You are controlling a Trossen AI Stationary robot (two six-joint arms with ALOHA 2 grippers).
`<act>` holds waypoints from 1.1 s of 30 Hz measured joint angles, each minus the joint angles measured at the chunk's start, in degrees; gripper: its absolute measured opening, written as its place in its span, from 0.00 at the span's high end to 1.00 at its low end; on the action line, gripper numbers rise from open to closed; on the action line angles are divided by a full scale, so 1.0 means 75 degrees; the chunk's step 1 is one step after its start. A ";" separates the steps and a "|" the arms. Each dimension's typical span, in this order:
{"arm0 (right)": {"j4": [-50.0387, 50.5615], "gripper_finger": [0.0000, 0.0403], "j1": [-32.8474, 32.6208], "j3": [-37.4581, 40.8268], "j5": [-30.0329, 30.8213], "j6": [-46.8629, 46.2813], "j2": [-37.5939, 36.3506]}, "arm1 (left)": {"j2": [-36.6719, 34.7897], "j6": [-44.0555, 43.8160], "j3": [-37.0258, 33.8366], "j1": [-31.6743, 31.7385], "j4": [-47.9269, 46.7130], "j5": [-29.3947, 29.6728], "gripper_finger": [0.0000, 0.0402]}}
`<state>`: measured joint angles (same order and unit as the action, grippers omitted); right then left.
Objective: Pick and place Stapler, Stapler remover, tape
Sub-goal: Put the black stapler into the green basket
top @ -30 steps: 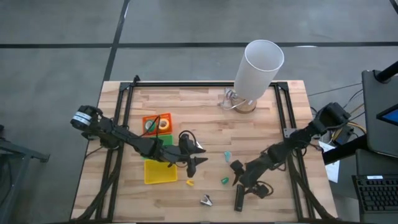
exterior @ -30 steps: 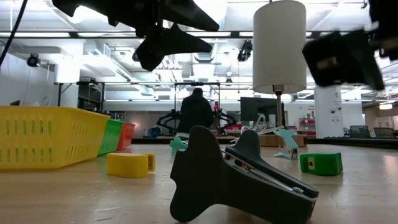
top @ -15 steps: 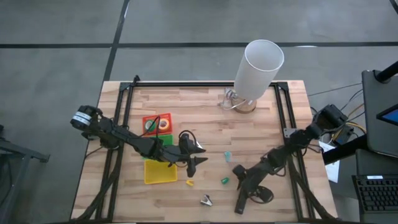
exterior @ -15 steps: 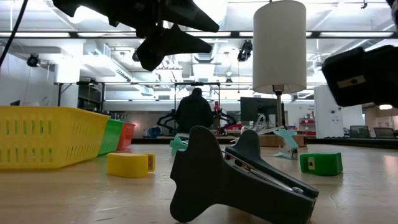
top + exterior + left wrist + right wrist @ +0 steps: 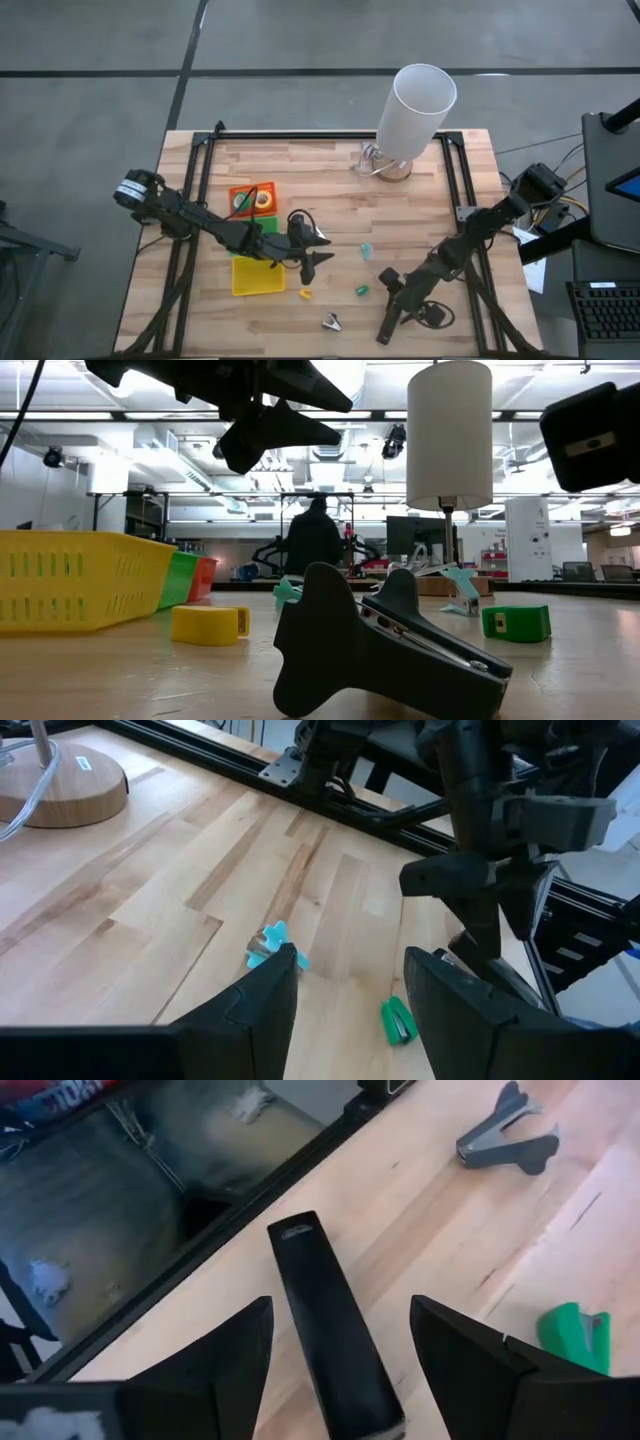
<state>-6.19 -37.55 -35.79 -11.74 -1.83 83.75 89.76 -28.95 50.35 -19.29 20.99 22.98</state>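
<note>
Stapler lies flat on the tabletop near its front edge, right of centre, long axis running roughly front to back. Right gripper hangs directly over it, fingers spread wide, one on each long side, not yet touching.

Handling, as a judgement: rigid bar, smooth black top, probably fairly heavy for its size. Glossy shell could slip, and a hinged top may give if pinched from above. Best hold looks to be across the narrow width near mid-length, so it lifts level without tipping.

Left gripper hovers above mid-tabletop, fingers apart and empty, beside the yellow tray. A silver stapler remover sits just left of the stapler; a small yellow block lies farther left, near the yellow tray.
</note>
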 joint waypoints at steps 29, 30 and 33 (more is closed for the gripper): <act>-0.0082 0.71 -0.0113 -0.0029 0.0581 0.0038 0.0900 | 0.0000 0.0009 0.0000 0.0006 -0.0003 0.0076 0.54; -0.0086 0.71 -0.0107 -0.0029 0.0582 0.0034 0.0889 | 0.0000 0.0009 0.0000 0.0006 -0.0003 0.0087 0.54; -0.0082 0.71 -0.0107 -0.0029 0.0746 -0.0135 0.0762 | 0.0000 0.0009 0.0000 0.0006 0.0000 0.0090 0.54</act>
<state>-6.81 -38.35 -36.01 -6.14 -2.84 89.46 89.76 -28.88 50.35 -19.25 20.99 23.66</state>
